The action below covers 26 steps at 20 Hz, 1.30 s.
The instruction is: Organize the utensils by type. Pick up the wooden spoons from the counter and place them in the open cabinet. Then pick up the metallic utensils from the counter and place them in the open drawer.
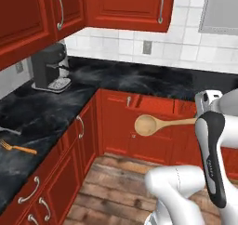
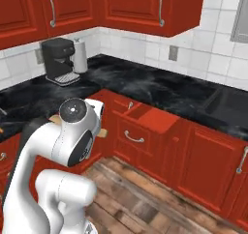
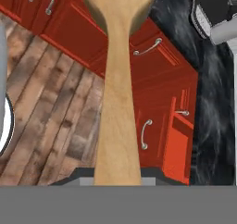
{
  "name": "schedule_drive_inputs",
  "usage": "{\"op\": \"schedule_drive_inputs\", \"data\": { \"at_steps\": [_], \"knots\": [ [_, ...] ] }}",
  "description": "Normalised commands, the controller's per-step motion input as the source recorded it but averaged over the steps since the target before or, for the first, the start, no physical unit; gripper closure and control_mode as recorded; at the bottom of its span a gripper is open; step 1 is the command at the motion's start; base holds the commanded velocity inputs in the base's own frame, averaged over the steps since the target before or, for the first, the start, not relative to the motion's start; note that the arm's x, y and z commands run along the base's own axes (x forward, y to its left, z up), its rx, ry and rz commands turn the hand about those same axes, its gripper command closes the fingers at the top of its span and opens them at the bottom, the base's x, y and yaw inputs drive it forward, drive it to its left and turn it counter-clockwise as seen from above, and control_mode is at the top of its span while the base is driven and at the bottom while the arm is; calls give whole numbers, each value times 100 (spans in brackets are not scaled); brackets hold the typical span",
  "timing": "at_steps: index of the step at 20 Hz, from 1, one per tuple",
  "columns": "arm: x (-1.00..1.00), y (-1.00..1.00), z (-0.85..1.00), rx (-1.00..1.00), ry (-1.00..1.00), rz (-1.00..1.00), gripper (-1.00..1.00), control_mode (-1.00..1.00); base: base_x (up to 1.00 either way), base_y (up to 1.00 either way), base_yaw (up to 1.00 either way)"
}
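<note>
I hold a wooden spoon (image 1: 148, 124) level in the air over the floor, in front of the lower corner cabinets. Its bowl points left in the left base view, and its handle runs right behind my wrist. In the hand view the handle (image 3: 118, 102) rises from my gripper (image 3: 118, 174), which is shut on it. The open drawer (image 2: 156, 118) juts out below the counter and also shows in the hand view (image 3: 178, 144). A fork with an orange handle (image 1: 18, 148) lies on the left counter. The open cabinet is out of view.
A black coffee machine (image 1: 50, 66) stands in the counter's back left corner, with a white paper roll (image 2: 80, 55) beside it. A sink (image 2: 227, 107) is sunk into the counter at the right. Closed red upper cabinets (image 1: 125, 5) hang overhead. Wooden floor (image 1: 116, 187) lies below.
</note>
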Motion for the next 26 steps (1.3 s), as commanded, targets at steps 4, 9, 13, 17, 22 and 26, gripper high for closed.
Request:
{"op": "schedule_drive_inputs", "data": {
  "at_steps": [4,9,13,17,22,26],
  "knots": [
    [0,0,0,0,0,0,100,100,-1,4,-100],
    [0,0,0,0,0,0,100,100,0,0,-100],
    [0,0,0,0,0,0,100,100,2,-54,-68],
    [0,0,0,0,0,0,100,100,5,-66,-63],
    [0,0,0,0,0,0,100,100,14,-54,-68],
    [0,0,0,0,0,0,100,100,49,-35,-51]
  ]
}}
